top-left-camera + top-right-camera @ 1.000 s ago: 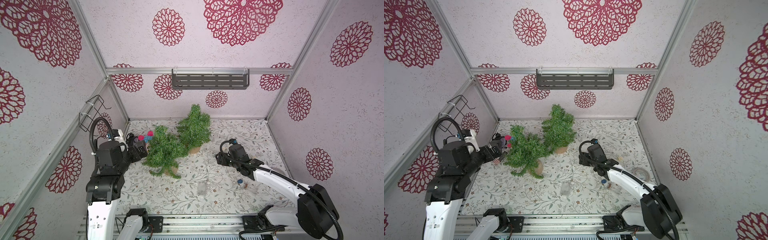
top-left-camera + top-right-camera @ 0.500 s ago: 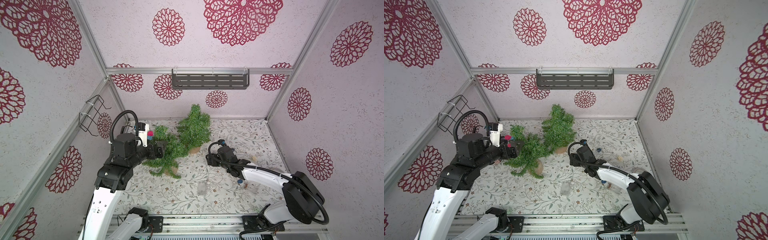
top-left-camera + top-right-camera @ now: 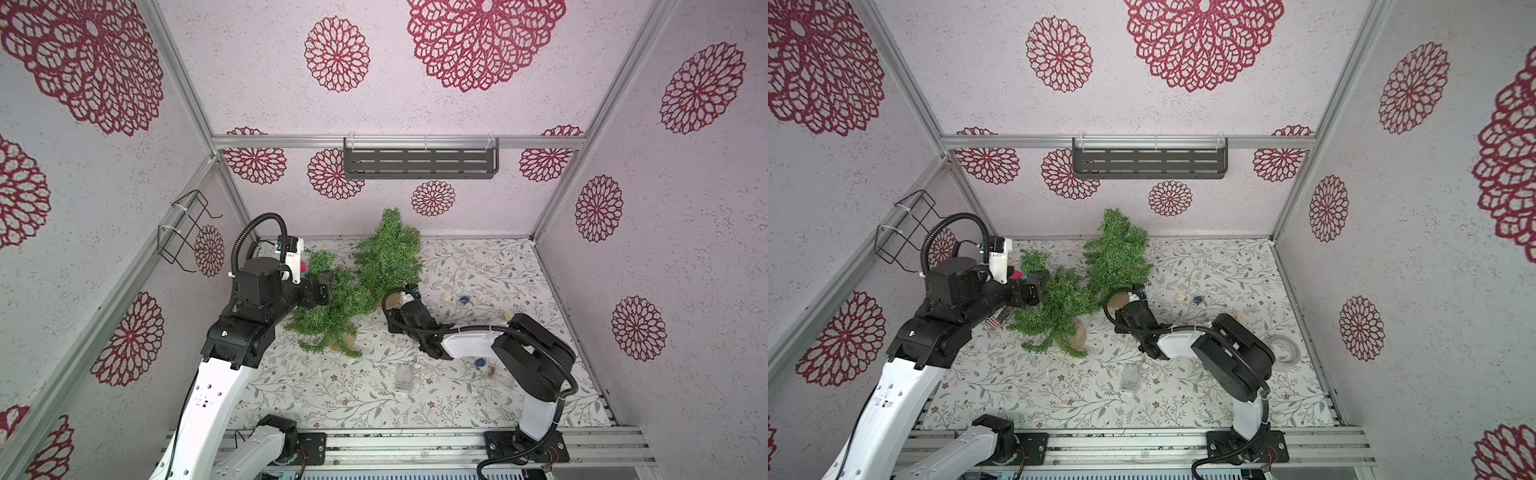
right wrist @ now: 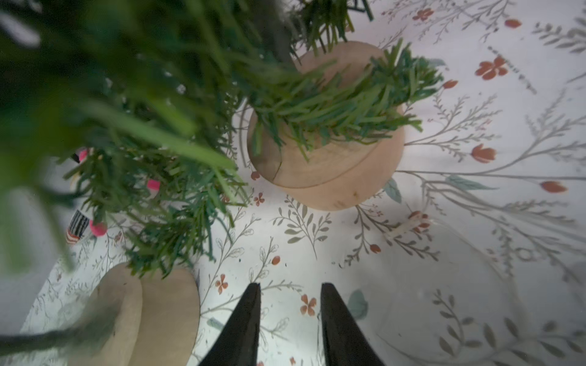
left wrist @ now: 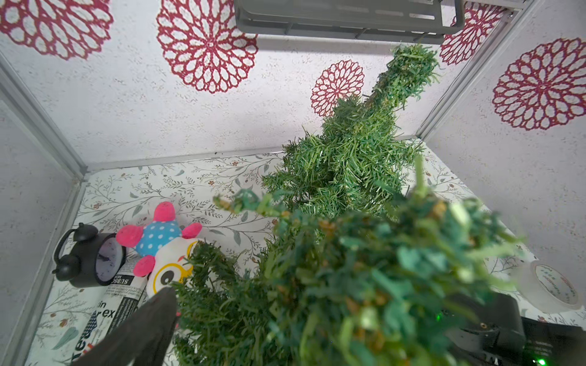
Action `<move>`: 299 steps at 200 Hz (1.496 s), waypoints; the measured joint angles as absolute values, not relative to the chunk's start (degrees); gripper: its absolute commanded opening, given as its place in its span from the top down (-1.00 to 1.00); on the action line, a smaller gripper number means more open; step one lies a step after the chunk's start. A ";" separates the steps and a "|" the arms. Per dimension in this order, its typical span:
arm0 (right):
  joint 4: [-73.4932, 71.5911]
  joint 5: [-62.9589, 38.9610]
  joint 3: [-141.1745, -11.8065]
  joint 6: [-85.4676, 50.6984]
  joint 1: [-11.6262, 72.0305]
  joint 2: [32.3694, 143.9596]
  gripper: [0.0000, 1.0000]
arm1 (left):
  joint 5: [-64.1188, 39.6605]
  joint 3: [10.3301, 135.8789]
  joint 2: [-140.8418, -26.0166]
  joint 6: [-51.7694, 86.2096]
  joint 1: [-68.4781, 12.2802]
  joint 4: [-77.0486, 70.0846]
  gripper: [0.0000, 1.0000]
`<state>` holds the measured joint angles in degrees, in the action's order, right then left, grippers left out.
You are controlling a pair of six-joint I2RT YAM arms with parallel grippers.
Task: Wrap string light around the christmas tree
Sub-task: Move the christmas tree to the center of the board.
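Plainly, no wrapping has begun. The string light's battery box (image 3: pixel 404 376) lies flat on the table (image 3: pixel 478 266) at the near side, well apart from both trees. Its wire is too thin to trace in any view, and none shows on the branches.

The step in hand looks like getting set, with one hand steadying a tree while the other fetches the wire. To do it well, the left gripper (image 3: pixel 326 286) should close softly on the trunk rather than on loose needles. The near tree (image 3: pixel 328 316) seems to lean with its wooden base (image 4: pixel 152 313) tipped up, so a hard push could topple it against the far tree (image 3: pixel 388 257). The right gripper (image 4: pixel 290 286) should find the wire before pinching, and take it close to the box so slack can be led round.

The left arm reaches in from the near left, jaws spread wide with the upper branches between them; whether they press I cannot tell. The right arm stretches low to the left, its gripper just over the table between the two tree bases. Its fingers stand a narrow gap apart with nothing seen between them.
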<state>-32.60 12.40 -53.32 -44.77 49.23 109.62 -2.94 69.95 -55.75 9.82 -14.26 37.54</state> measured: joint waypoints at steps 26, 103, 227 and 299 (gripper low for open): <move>-37.52 13.96 -54.94 -47.53 49.21 114.30 0.36 | -3.33 69.93 -56.75 9.37 -14.26 37.06 -0.95; -43.55 16.32 -62.13 -50.24 48.21 122.26 0.35 | -4.34 69.73 -57.36 8.71 -14.26 36.67 -0.95; -39.75 12.23 -77.76 -47.62 40.05 132.73 0.10 | -5.50 69.65 -57.36 7.29 -14.28 37.82 -0.95; -39.05 7.07 -67.00 -48.18 40.99 121.91 -0.24 | -5.32 68.62 -59.68 6.79 -16.36 33.47 -0.43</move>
